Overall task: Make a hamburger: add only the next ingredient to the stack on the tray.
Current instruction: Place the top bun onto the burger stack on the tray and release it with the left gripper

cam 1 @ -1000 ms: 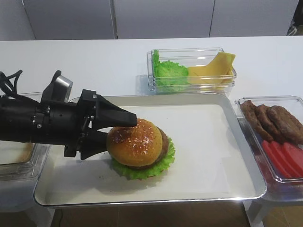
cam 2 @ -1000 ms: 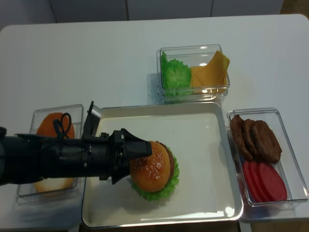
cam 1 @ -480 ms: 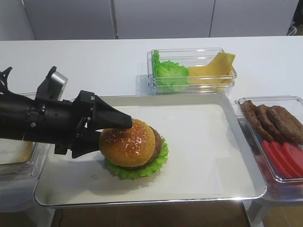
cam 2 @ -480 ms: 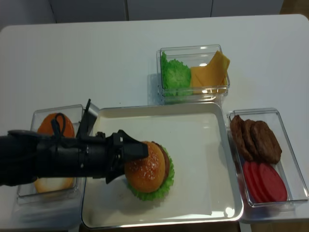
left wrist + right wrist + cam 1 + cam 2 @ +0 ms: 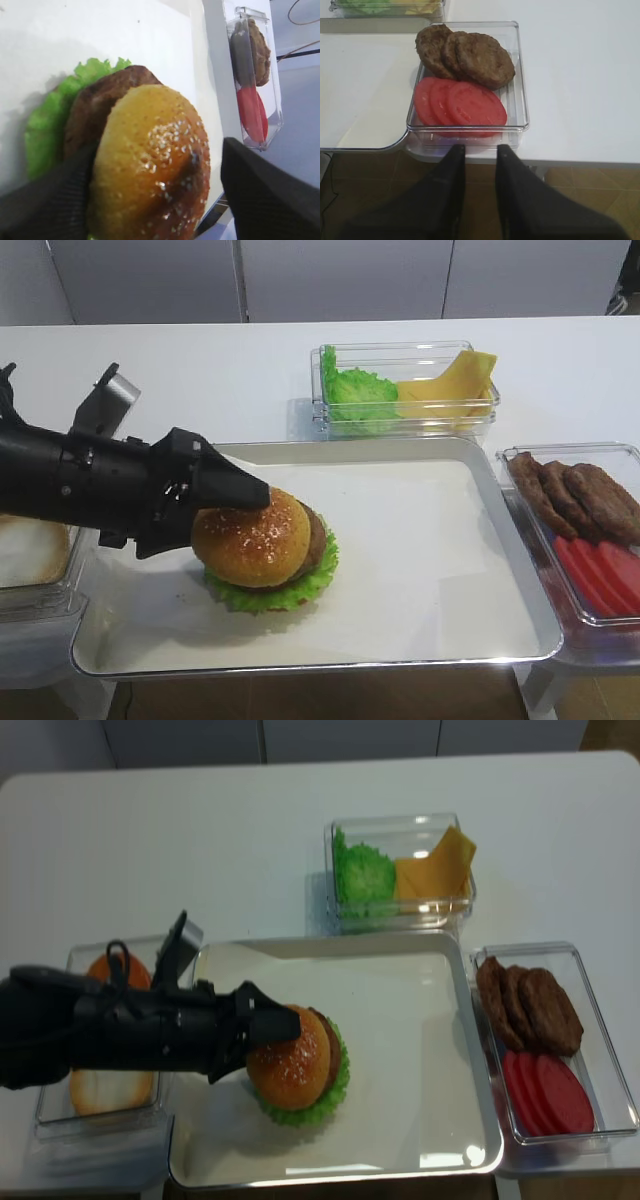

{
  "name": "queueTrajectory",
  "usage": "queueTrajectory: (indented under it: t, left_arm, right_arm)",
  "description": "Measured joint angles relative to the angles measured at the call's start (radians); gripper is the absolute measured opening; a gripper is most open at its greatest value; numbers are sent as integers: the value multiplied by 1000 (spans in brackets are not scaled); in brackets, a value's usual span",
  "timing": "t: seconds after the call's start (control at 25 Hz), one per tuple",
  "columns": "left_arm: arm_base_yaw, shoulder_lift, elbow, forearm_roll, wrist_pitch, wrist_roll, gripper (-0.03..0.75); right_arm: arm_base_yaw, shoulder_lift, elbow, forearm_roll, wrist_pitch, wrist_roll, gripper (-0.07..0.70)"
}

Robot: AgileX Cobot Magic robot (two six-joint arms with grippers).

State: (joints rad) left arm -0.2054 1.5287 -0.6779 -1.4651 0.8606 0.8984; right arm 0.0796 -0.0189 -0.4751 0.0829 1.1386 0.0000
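My left gripper (image 5: 238, 525) pinches the sesame bun top (image 5: 252, 537), seated off-centre on the stack (image 5: 272, 575) at the tray's (image 5: 520, 570) left side. Releasing now, I risk it sliding off the patty (image 5: 95, 107). My right gripper (image 5: 479, 150) sits barely parted.

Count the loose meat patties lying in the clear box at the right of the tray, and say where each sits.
3. The patties overlap in a row in the clear box's far half: left, middle, right. More could hide beneath them.
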Motion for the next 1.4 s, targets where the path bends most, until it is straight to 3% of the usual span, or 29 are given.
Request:
queueTrajectory:
  t: [0.64, 1.4]
  left_arm:
    - [0, -8, -19, 60, -56, -33, 534]
    - [0, -8, -19, 50, -45, -33, 534]
  right_arm:
    - [0, 0, 0, 0, 0, 0, 180]
    - [0, 0, 0, 0, 0, 0, 180]
